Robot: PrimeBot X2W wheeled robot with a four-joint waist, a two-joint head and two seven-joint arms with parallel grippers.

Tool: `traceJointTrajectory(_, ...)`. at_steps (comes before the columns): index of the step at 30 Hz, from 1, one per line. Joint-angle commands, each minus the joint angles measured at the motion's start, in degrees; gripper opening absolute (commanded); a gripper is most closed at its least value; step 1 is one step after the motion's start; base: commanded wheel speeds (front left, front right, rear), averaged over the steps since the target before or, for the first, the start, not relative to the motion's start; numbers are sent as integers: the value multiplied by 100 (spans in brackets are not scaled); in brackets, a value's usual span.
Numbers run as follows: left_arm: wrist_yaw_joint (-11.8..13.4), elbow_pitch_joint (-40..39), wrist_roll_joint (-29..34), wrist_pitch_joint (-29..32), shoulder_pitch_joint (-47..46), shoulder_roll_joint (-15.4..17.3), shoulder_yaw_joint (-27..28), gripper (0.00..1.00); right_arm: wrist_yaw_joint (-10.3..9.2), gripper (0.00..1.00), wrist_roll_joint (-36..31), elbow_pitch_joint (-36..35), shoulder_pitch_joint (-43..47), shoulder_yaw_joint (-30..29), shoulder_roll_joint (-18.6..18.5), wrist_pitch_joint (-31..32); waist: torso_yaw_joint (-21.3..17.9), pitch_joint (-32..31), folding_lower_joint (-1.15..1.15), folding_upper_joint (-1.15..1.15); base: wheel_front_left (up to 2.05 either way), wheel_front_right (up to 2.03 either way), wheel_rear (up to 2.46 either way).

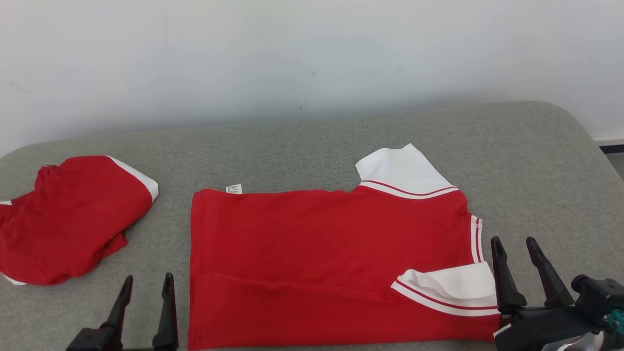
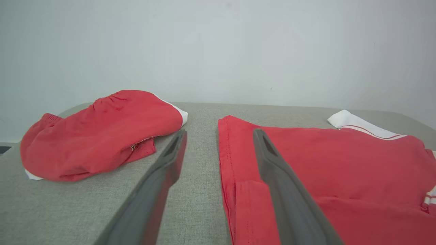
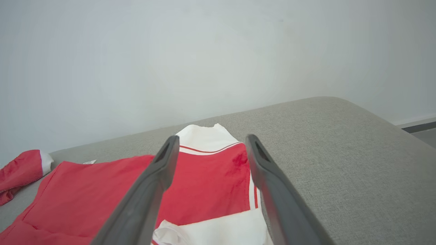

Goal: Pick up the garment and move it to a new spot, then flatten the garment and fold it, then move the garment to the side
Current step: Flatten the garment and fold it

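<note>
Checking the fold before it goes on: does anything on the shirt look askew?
Yes. The near white sleeve of the red shirt lies bunched and slanted over the folded-up edge, not flat, and a small label pokes out past the far edge.

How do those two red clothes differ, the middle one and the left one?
The middle shirt lies spread flat; the left bundle is bunched into a heap. The shirt covers far more of the grey surface than the bundle. The shirt shows white striped sleeves; the bundle, just thin white edging. Both are red with white trim.
</note>
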Motion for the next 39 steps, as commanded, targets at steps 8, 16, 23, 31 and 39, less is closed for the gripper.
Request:
traceJointTrajectory(8, -98, -207, 294, -18, -81, -114, 415, 100, 1, 100, -437, 111, -183, 122, 98, -579, 77, 18, 0, 0, 0, 0, 0)
traceJointTrajectory(16, -419, -238, 491, -18, 100, -330, 809, 100, 1, 100, -610, 167, -23, 119, 219, -836, 189, 2, 0, 0, 0, 0, 0)
traceJointTrajectory(23, -664, -239, 749, -18, 269, -555, 1116, 100, 1, 100, -713, 41, 201, 37, 360, -882, 289, -39, 0, 0, 0, 0, 0)
traceJointTrajectory(31, -901, -331, 871, -18, 366, -564, 1277, 100, 1, 100, -789, -103, 289, 62, 416, -883, 351, -45, 0, 0, 0, 0, 0)
traceJointTrajectory(39, -986, -300, 893, -18, 380, -502, 1325, 100, 1, 100, -813, -68, 332, 74, 424, -884, 378, -89, 0, 0, 0, 0, 0)
